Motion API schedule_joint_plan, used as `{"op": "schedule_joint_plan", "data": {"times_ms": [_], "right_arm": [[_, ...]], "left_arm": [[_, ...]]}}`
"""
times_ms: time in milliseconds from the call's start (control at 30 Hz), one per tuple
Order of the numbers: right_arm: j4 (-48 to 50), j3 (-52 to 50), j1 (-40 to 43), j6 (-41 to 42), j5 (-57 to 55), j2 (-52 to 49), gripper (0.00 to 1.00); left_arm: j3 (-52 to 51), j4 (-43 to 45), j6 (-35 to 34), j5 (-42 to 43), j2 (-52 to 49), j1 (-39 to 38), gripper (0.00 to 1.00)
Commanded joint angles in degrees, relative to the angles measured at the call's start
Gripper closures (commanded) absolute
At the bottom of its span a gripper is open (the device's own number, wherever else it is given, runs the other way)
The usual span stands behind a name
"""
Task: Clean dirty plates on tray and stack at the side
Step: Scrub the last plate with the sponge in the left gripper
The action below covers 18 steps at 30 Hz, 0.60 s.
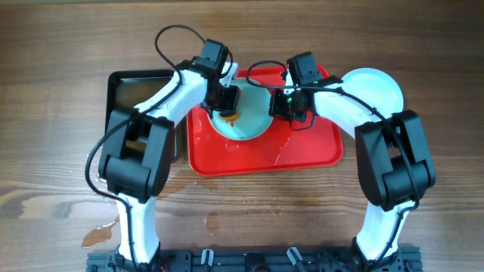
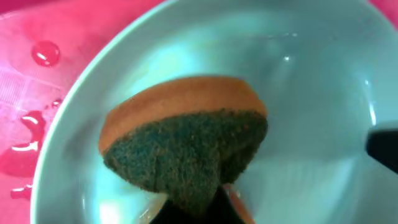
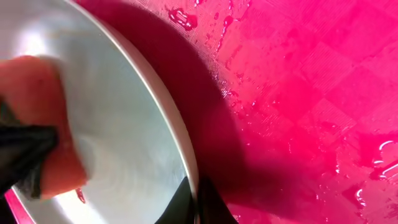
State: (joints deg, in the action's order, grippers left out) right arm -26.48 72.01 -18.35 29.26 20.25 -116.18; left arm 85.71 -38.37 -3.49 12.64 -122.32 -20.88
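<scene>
Well, from overhead the plate point(image 1: 253, 122) sits on the red tray point(image 1: 302, 151) between both arms, with the left end effector point(image 1: 225, 106) at its left side and the right end effector point(image 1: 293, 112) at its right rim. The left wrist view shows a sponge point(image 2: 186, 143) clamped and pressed mid-plate. The right wrist view shows jaws pinching the rim.

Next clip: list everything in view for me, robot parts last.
plates: two visible, pale blue; one on the tray, one on the table at right, partly under the right arm
tray: one, red, mid-table, wet
sponge: one, orange and green, on the tray's plate
pan: one, black, left of the tray
puddles: water, on the table's near side
left gripper: shut on the sponge
right gripper: pinching the tray plate's rim
</scene>
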Motion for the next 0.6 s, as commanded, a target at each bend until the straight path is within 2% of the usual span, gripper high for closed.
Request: {"op": "schedule_joint_plan", "data": {"times_ms": [0, 67, 167, 233, 333, 400, 500, 533, 567], "right_arm": [[-0.35, -0.87, -0.13, -0.76, -2.23, -1.75, 0.96], [-0.26, -0.9, -0.13, -0.57, -2.23, -1.75, 0.96], [-0.26, -0.9, -0.13, -0.59, -2.23, -1.75, 0.96], [-0.26, -0.9, -0.13, -0.57, -1.92, -1.75, 0.96], [-0.35, -0.9, -0.13, -0.59, -1.36, -1.75, 0.96], [-0.35, -0.9, -0.13, -0.59, -1.38, -1.75, 0.96], [-0.33, -0.9, -0.13, -0.59, -1.36, -1.75, 0.96], [-0.33, -0.9, -0.13, -0.59, -1.36, -1.75, 0.96], [-0.33, -0.9, -0.13, -0.57, -1.38, -1.75, 0.96]], "left_arm": [[-0.44, -5.7, 1.57, -7.23, -2.34, 0.5, 0.96], [-0.44, -9.51, 1.86, -5.29, -2.34, 0.33, 0.96], [-0.44, -15.5, 8.72, 7.52, -2.34, -0.55, 0.96], [-0.44, -13.07, 8.24, 11.69, -2.34, -1.42, 0.96], [-0.44, -4.46, 4.13, 11.32, -2.43, -1.46, 0.96], [-0.44, -0.5, 4.04, 11.21, -3.08, -1.46, 0.96], [-0.44, 4.9, -2.75, 2.84, -4.66, -1.51, 0.96], [-0.44, 7.45, -6.86, -1.6, -5.16, -1.51, 0.96], [-0.44, 9.51, -14.93, -9.64, -5.29, -1.4, 0.96]]}}
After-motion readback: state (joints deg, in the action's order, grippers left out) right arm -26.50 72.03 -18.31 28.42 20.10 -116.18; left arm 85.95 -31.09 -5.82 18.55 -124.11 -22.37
